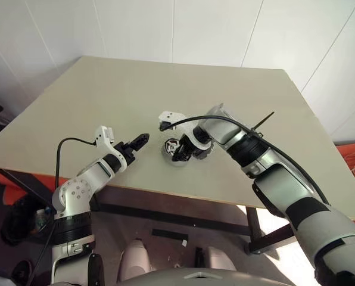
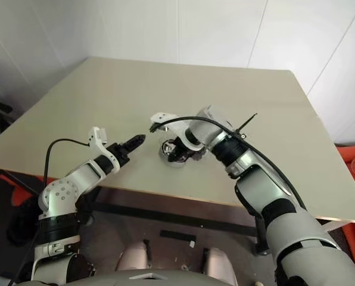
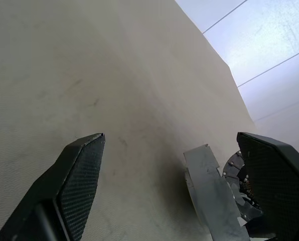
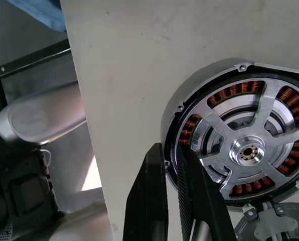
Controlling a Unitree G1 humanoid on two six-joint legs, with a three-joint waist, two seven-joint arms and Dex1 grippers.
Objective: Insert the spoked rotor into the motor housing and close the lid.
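1. A beige table (image 1: 165,89) fills the middle of the head views, with white wall panels behind it.
2. On the left, the left gripper (image 1: 143,139) hovers just above the table near its front edge, pointing toward the middle. Its two black fingers (image 3: 79,175) stand wide apart with nothing between them, bare tabletop showing in the gap.
3. Just right of that gripper, near the table's front edge, sits the motor housing (image 4: 189,100), a short round dark-grey cup resting on the table. A ring of copper-brown windings shows inside its rim.
4. The spoked rotor (image 4: 250,150) lies flat inside the housing, its broad silver spokes and hub facing up, the windings visible in the gaps around it.
5. The right gripper (image 4: 172,165) comes in from the right, bent steeply down over the housing. Its fingers are pressed together, and their tips lie at the housing's rim on the side toward the table's front edge. Whether they touch the rim cannot be told.
6. A black cable loops along the right arm above the housing.
7. The lid cannot be made out with certainty.
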